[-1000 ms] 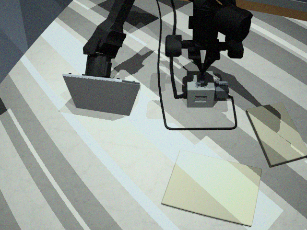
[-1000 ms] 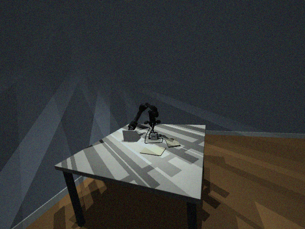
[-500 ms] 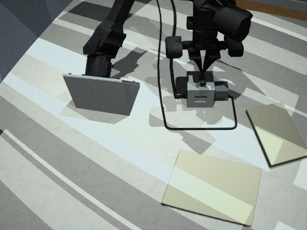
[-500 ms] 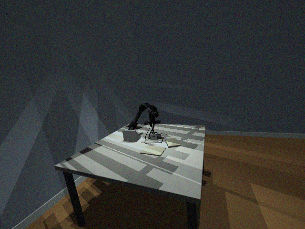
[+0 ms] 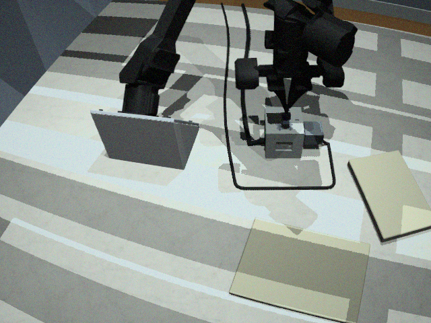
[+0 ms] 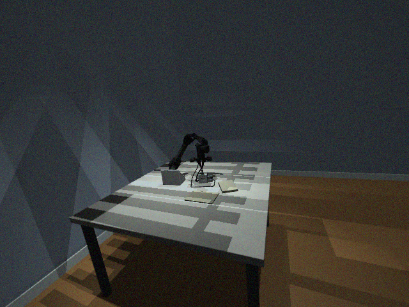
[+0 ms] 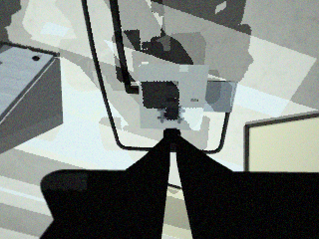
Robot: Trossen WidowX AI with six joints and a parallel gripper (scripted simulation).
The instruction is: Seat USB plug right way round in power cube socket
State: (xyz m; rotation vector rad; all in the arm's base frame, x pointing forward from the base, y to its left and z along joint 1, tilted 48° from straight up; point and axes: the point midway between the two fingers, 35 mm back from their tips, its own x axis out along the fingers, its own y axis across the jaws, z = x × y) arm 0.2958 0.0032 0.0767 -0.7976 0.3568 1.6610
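The power cube [image 5: 273, 138] [image 6: 202, 178] [image 7: 191, 75] is a small light grey block with a slot in its front face. My gripper [image 5: 286, 112] [image 7: 172, 141] points down over its top, shut on the small dark USB plug [image 5: 285, 121]. The plug stands roughly upright at the cube's top. Its bluish lower part shows between the fingertips and the cube. The fingers and shadow hide the socket; I cannot tell how deep the plug sits or which way round it is.
A blue-grey adapter [image 5: 313, 133] [image 7: 219, 97] sits on the cube's right side. A black cable [image 5: 285, 188] [image 7: 102, 85] loops around the front and left. A grey wedge [image 5: 146, 142] [image 6: 171, 177] [image 7: 37, 110] stands left. Cream panels [image 5: 295, 267] [image 5: 389, 194] [image 7: 286, 144] lie in front and right.
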